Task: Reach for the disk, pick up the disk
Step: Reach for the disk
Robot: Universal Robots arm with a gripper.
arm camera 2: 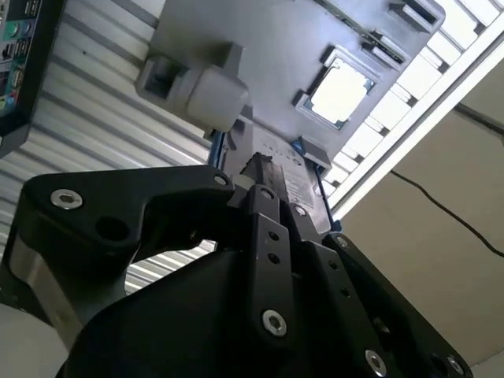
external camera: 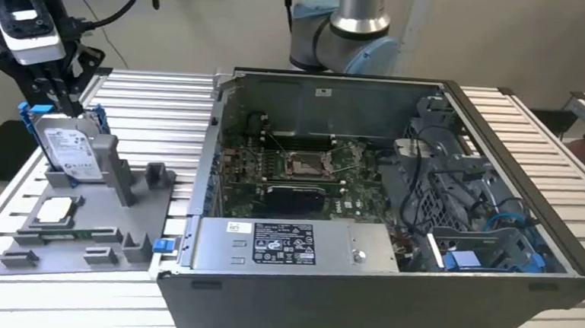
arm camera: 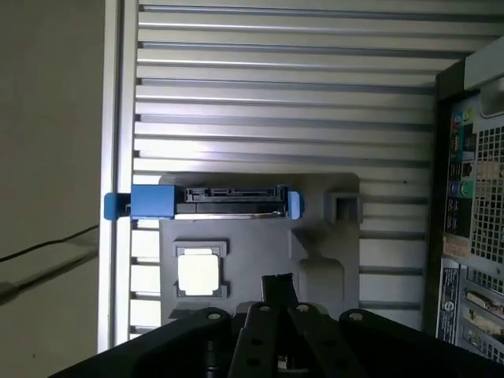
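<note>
The disk (external camera: 73, 149) stands on edge in a grey holder (external camera: 128, 200) at the exterior view's left, its white label facing out and a blue bracket around it. My gripper (external camera: 65, 104) hangs right over its top edge, the black fingers drawn together to a point with nothing between them. The first wrist view looks down on the disk (arm camera: 228, 193) edge-on with blue ends, and the gripper (arm camera: 276, 282) shows apart from it. In the second wrist view the gripper (arm camera 2: 260, 167) sits close to the disk's top (arm camera 2: 295, 185).
A small square silver chip (external camera: 56, 210) lies in the grey holder in front of the disk. An open computer case (external camera: 371, 214) with a long grey labelled box (external camera: 287, 244) takes up the exterior view's middle and right. Everything rests on a slatted metal table (external camera: 154, 94).
</note>
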